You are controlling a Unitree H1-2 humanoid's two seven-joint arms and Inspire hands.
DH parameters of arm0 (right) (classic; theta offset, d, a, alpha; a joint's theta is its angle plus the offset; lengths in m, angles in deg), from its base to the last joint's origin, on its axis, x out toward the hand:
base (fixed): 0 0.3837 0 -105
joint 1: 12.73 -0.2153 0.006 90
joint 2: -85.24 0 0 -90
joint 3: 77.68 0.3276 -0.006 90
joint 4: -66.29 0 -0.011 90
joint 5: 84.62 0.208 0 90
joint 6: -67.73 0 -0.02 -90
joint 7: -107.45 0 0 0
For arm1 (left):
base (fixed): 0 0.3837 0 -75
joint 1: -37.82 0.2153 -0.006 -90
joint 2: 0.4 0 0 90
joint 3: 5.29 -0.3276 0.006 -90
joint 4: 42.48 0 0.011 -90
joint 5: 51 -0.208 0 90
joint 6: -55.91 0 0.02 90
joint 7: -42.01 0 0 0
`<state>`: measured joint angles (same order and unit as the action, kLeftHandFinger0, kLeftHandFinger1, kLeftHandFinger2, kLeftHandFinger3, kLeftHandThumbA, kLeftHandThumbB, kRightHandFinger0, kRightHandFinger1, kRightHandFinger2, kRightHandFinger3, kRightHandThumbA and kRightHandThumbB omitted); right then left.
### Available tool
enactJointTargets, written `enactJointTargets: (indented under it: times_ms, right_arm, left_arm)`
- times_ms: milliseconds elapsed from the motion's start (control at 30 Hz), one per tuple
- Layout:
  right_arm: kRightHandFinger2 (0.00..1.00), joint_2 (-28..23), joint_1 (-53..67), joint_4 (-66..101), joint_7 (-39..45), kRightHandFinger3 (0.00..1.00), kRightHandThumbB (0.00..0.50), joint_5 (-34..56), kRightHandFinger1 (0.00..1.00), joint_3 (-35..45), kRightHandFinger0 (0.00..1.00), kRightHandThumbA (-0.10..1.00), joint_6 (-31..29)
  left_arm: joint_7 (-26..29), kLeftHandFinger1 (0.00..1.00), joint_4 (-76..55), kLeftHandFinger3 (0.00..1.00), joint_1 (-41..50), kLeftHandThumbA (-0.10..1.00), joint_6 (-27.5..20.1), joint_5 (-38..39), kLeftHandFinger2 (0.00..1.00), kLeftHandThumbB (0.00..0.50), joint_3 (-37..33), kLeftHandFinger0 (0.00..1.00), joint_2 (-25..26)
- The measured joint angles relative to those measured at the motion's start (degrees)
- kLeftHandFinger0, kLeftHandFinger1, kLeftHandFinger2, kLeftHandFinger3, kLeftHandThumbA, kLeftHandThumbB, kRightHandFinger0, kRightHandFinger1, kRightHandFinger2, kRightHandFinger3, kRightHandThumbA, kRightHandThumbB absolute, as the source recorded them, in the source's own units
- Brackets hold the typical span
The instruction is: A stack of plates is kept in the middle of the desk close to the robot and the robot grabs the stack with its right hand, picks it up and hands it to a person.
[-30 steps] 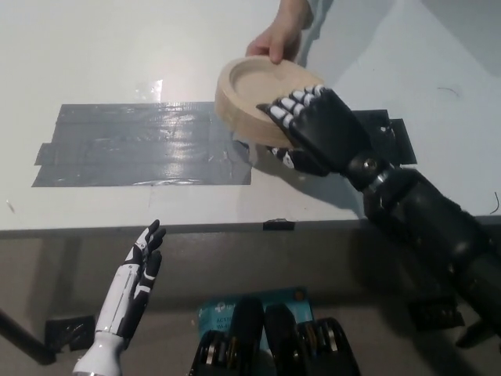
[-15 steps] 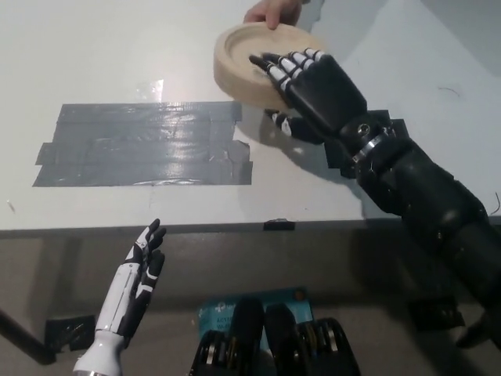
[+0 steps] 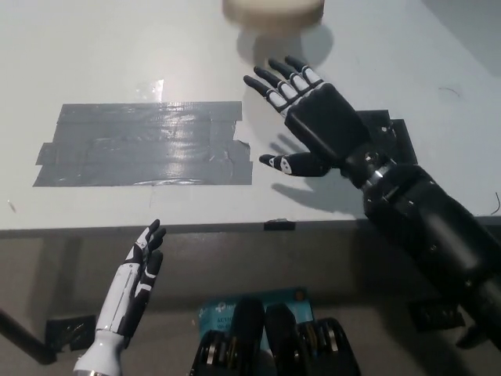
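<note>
The wooden stack of plates (image 3: 272,9) shows only as a pale round edge at the top of the head view, lifted away from the desk. My black right hand (image 3: 301,117) hovers over the white desk (image 3: 117,55) below it, open, fingers spread, holding nothing. A clear gap separates it from the plates. My white left hand (image 3: 137,274) rests low at the lower left, below the desk's front edge, fingers straight and apart. The person holding the plates is out of view.
A wide patch of grey tape (image 3: 141,145) covers the desk left of my right hand. Dark tape (image 3: 387,129) lies under my right wrist. The desk's front edge (image 3: 235,227) runs across the middle of the picture.
The person has pulled the stack of plates up and away, almost out of the picture. My right hand has let go of it and now stands open over the desk.
</note>
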<state>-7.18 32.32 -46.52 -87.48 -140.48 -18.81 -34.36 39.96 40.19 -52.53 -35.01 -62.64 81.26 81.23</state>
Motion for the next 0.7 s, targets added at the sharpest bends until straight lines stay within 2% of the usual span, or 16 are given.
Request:
enactJointTargets:
  times_ms: [100, 133, 167, 267, 333, 400, 567, 633, 700]
  right_arm:
    - [1.0, -1.5, 3.0, 7.1, 2.5, 1.0, 0.5, 1.3, 1.0, 1.5, 1.0, 0.86, 0.6]
    - [1.0, -1.8, 3.7, 8.4, 2.9, 1.0, 0.5, 1.5, 1.0, 1.8, 1.0, 0.77, 0.8]
    - [1.0, -2.4, 5.2, 11.4, 3.5, 1.0, 0.5, 2.0, 1.0, 2.4, 1.0, 0.76, 1.1]
    - [1.0, -3.5, 9.2, 17.3, 4.6, 1.0, 0.497, 3.3, 1.0, 3.5, 1.0, 0.81, 1.6]
    - [1.0, -3.9, 12.2, 21.0, 5.1, 1.0, 0.5, 4.2, 1.0, 4.2, 1.0, 0.81, 2.0]
    - [1.0, -4.2, 16.1, 25.1, 5.4, 1.0, 0.492, 5.4, 1.0, 4.8, 1.0, 0.74, 2.3]
    - [1.0, -4.7, 27.7, 35.2, 5.8, 1.0, 0.496, 9.4, 1.0, 6.3, 1.0, 0.78, 2.7]
    - [1.0, -4.5, 32.8, 38.7, 5.7, 1.0, 0.453, 11.4, 1.0, 7.1, 1.0, 0.84, 2.6]
    - [1.0, -4.3, 37.3, 40.3, 5.7, 1.0, 0.358, 13.2, 1.0, 7.8, 1.0, 0.9, 2.5]
  left_arm:
    - [0.0, 1.0, 0.0, 1.0, 0.0, 0.94, 0.1, 0.0, 1.0, 0.0, 0.0, 1.0, 0.0]
    - [0.0, 1.0, 0.1, 1.0, 0.0, 0.93, 0.1, 0.0, 1.0, 0.0, 0.0, 1.0, 0.0]
    - [0.0, 1.0, 0.1, 1.0, 0.0, 0.93, 0.2, 0.0, 1.0, 0.0, 0.0, 1.0, 0.0]
    - [0.0, 1.0, 0.2, 1.0, 0.0, 0.94, 0.2, 0.0, 1.0, 0.0, 0.0, 1.0, 0.0]
    - [0.0, 1.0, 0.3, 1.0, 0.0, 0.93, 0.2, 0.0, 1.0, 0.0, 0.0, 1.0, 0.0]
    - [0.0, 1.0, 0.3, 1.0, 0.0, 0.95, 0.2, 0.0, 1.0, 0.0, 0.0, 1.0, 0.0]
    - [0.0, 1.0, 0.4, 1.0, 0.0, 0.96, 0.3, 0.0, 1.0, 0.0, 0.0, 1.0, -0.1]
    - [0.0, 1.0, 0.4, 1.0, 0.1, 0.96, 0.3, 0.0, 1.0, 0.0, 0.1, 1.0, -0.1]
    - [0.0, 1.0, 0.4, 1.0, 0.2, 0.97, 0.3, 0.0, 1.0, 0.0, 0.1, 1.0, -0.1]
